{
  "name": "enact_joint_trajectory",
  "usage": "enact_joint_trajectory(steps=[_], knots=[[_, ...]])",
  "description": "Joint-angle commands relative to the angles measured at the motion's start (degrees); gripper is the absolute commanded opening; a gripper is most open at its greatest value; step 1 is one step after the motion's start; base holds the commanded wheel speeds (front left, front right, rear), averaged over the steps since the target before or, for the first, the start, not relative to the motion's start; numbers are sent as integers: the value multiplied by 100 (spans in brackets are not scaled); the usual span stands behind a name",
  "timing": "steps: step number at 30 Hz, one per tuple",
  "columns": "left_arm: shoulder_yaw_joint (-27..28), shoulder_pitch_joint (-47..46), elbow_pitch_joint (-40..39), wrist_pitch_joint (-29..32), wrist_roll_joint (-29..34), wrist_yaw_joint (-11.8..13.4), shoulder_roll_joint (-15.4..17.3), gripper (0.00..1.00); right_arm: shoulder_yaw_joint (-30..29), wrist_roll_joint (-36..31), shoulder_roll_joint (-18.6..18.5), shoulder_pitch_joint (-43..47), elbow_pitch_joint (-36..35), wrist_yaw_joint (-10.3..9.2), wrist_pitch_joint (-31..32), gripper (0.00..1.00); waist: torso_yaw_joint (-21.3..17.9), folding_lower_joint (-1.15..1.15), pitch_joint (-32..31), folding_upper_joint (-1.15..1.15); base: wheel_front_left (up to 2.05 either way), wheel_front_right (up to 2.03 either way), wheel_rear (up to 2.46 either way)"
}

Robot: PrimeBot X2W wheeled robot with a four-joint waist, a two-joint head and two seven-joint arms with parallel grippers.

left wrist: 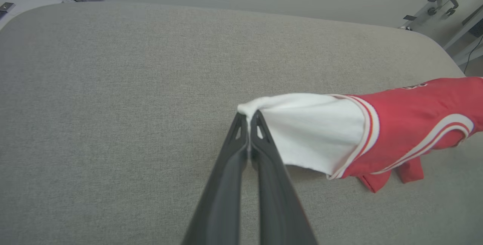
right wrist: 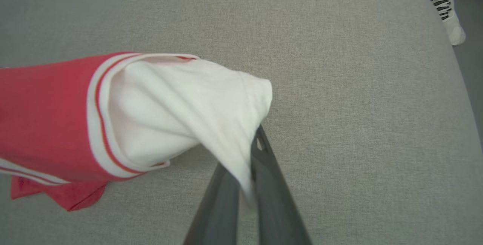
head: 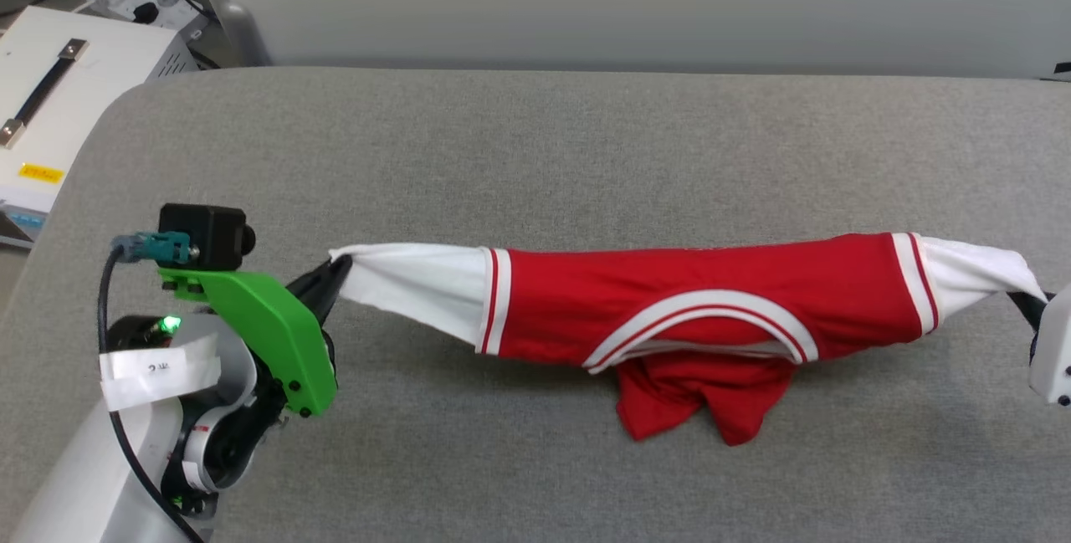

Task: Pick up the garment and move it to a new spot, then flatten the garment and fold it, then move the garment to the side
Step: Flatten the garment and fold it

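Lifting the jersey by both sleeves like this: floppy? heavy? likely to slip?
Likely very floppy: the garment sags between the grips, its lower part bunched on the grey surface. Probably light: thin cloth, held taut by fingertip pinches. Could slip: left gripper and right gripper each pinch only a sleeve edge.

Left end effector (left wrist: 249, 120): dark fingers (left wrist: 226, 184), green bracket (head: 272, 338). Black camera box (head: 205, 235) above bracket, teal plug (head: 163, 247), black cable (head: 105, 309), taped label (head: 159, 369).
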Motion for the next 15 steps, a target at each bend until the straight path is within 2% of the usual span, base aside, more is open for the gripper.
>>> enact_joint_trajectory(steps=[1, 12, 15], knots=[[73, -179, -109, 4, 49, -1, 84, 0, -91, 105, -34, -140, -67, -3, 47, 0, -91, 0, -301, 0, 0, 0, 0], [418, -852, -840, 181, 28, 9, 405, 0, -758, 518, -89, -925, -685, -3, 312, 0, -185, 0, -672, 0, 0, 0, 0], [549, -1087, -986, 181, -90, 25, 376, 0, -889, 593, -32, -1222, -752, -3, 378, 0, -201, 0, -691, 0, 0, 0, 0]])
